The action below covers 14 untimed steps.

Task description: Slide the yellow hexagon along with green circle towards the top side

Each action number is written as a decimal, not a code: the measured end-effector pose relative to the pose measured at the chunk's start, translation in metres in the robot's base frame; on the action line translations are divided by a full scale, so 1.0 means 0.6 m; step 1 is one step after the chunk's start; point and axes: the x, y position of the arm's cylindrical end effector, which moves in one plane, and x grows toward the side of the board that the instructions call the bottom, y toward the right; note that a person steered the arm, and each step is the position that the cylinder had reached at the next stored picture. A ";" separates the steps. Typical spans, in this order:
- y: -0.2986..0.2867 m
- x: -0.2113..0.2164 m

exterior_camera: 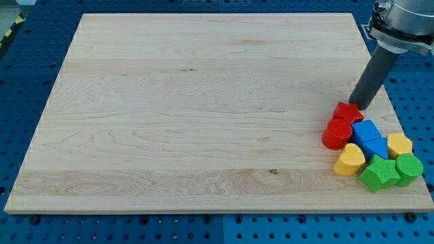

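- No claw on this arm, only a dark rod; its tip [361,106] sits just above the red star block [346,110], at the cluster's top edge.
- Yellow hexagon block [399,144] touches green circle block [409,167], bottom-right corner of the wooden board [190,102], so probably one push moves both.
- Count: two red, two blue, two yellow, two green.

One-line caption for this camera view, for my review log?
My tip rests just above the red star, atop a block cluster at the board's lower right that includes the yellow hexagon and green circle.
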 end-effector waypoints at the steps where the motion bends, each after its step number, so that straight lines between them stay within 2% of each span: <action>1: 0.035 -0.019; 3: 0.095 0.007; 4: 0.127 0.097; 6: 0.129 0.277; 7: 0.103 0.282; 8: 0.028 0.280; 9: 0.013 0.285; 11: 0.075 0.278; 14: 0.052 0.238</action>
